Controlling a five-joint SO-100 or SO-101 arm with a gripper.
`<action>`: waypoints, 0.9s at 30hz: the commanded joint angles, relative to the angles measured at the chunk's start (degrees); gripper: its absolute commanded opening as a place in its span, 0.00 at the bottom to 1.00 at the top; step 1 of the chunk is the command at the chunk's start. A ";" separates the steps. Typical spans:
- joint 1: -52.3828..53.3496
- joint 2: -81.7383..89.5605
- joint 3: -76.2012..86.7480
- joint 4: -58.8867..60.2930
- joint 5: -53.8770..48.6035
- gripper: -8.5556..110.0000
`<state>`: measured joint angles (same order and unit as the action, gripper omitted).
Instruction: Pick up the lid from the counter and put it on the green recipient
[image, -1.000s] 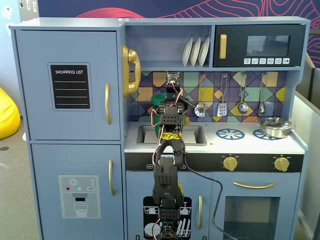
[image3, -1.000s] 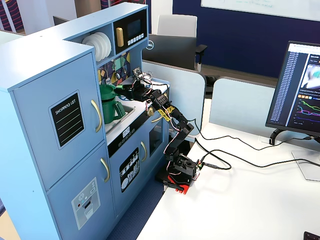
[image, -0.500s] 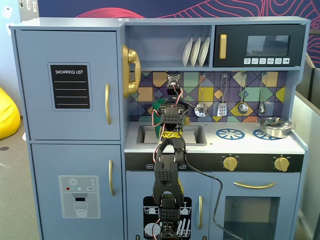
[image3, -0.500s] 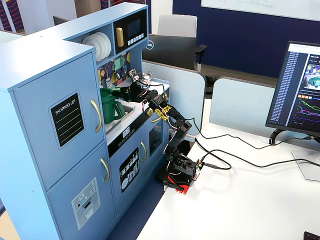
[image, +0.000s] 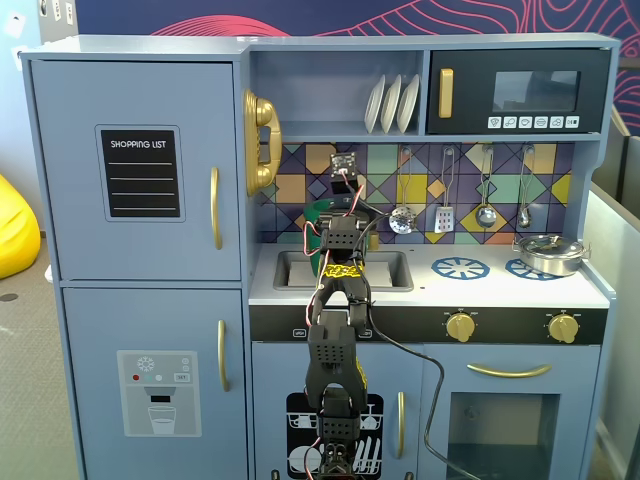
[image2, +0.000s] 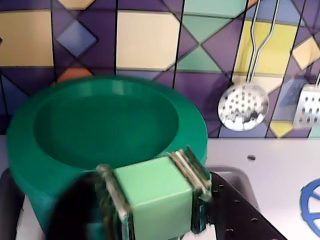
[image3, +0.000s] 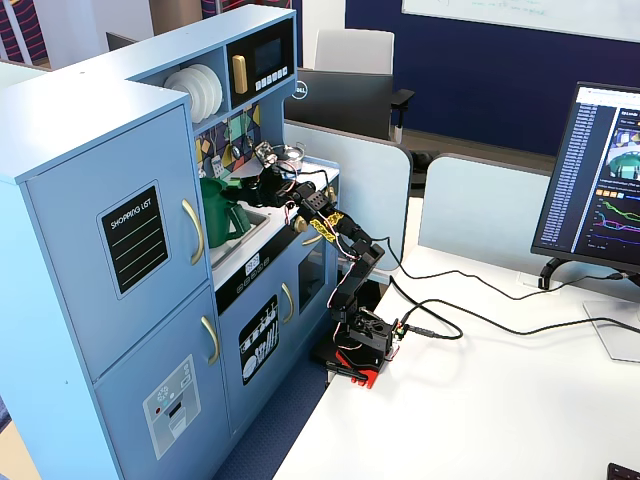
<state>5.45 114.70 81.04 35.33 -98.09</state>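
Observation:
The green recipient (image2: 107, 117) fills the wrist view, dark green with its mouth open and empty. It stands at the back of the counter by the sink, partly hidden behind the arm in a fixed view (image: 316, 215) and seen from the side in a fixed view (image3: 222, 212). My gripper (image2: 148, 167) is shut on a light-green square block. The gripper hangs just in front of the recipient's near rim, at about rim height (image3: 252, 186).
The sink (image: 385, 270) lies under the arm. Blue burner rings (image: 460, 267) and a shiny silver pot (image: 548, 252) are to the right. Utensils (image2: 243, 106) hang on the tiled back wall. A gold phone (image: 260, 140) hangs to the left of the recipient.

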 joint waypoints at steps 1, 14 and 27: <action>0.79 2.90 -1.76 -1.58 2.37 0.45; 0.62 18.46 -2.20 15.91 1.58 0.48; -7.03 58.18 63.28 23.55 -0.62 0.11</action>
<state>0.62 164.36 125.33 59.41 -100.20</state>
